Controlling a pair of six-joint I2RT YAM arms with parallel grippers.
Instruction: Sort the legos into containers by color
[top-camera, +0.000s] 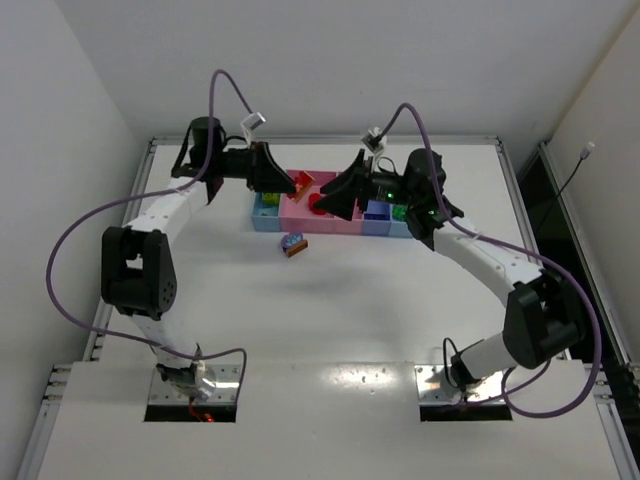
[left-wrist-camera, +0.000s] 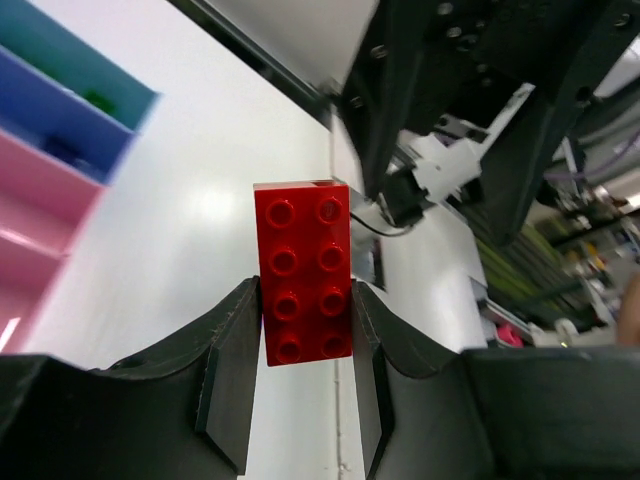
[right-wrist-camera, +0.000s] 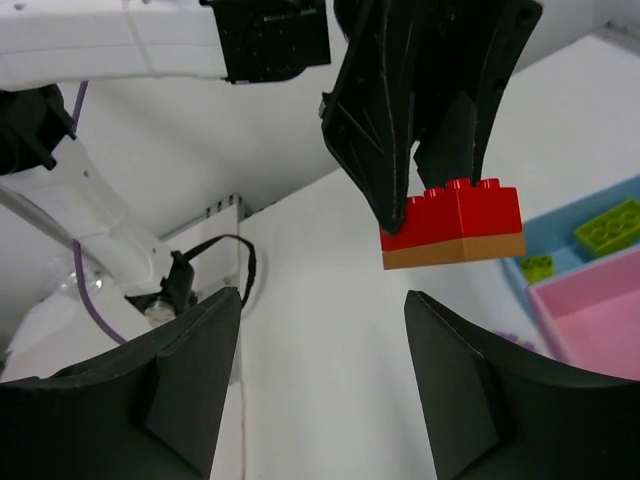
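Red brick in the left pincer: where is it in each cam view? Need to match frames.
Top external: red brick at the tip of the left pincer, over the left part of the pink bin.
Left wrist: centre frame, clamped in the pincer, studs facing the camera.
Right wrist: upper right, hanging from the left pincer, tan-orange bottom edge showing.
Shared landmark: the pink bin, visible in all three views.

A robotics lab, plainly: a white table (top-camera: 330, 310) boxed in by bare white panels (top-camera: 70, 110) left, right and far, with metal rails (top-camera: 520, 190) running along its edges. Two robot arms (top-camera: 150, 270) are bolted at the near edge, purple cables (top-camera: 50, 268) looping off them. Pastel containers (top-camera: 320, 222) sit towards the far side, and there's blurred equipment clutter (left-wrist-camera: 560, 270) beyond the table.
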